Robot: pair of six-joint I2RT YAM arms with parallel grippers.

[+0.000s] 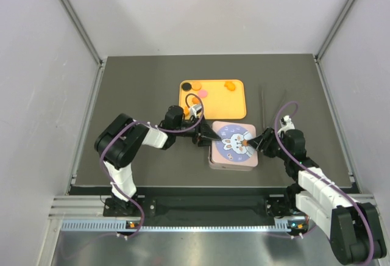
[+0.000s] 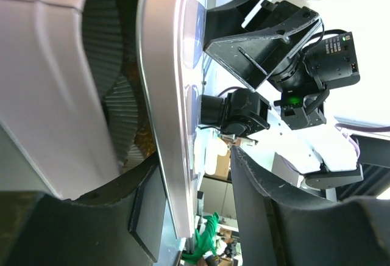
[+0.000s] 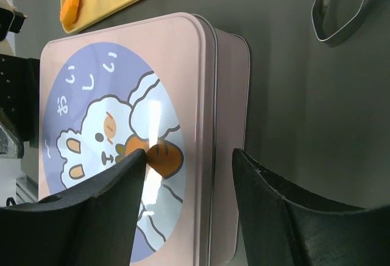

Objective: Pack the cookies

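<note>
Right wrist: right end effector (image 3: pixel 189 154) apart astride tin (image 3: pixel 122 64) edge; left end effector (image 2: pixel 195 156) likewise apart

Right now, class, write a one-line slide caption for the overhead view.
Left gripper and right gripper flank the lidded bunny tin; cookies lie on the orange tray behind it.

The tin (image 1: pixel 231 146) sits on the table (image 1: pixel 140 89) just before the tray (image 1: pixel 234 104), which holds the cookies (image 1: pixel 230 85), mostly along its back edge. Tongs (image 1: pixel 263 107) lie right of the tray. The left gripper (image 1: pixel 207 136) is at the tin's left edge, the right gripper (image 1: pixel 251 139) at its right.
</note>
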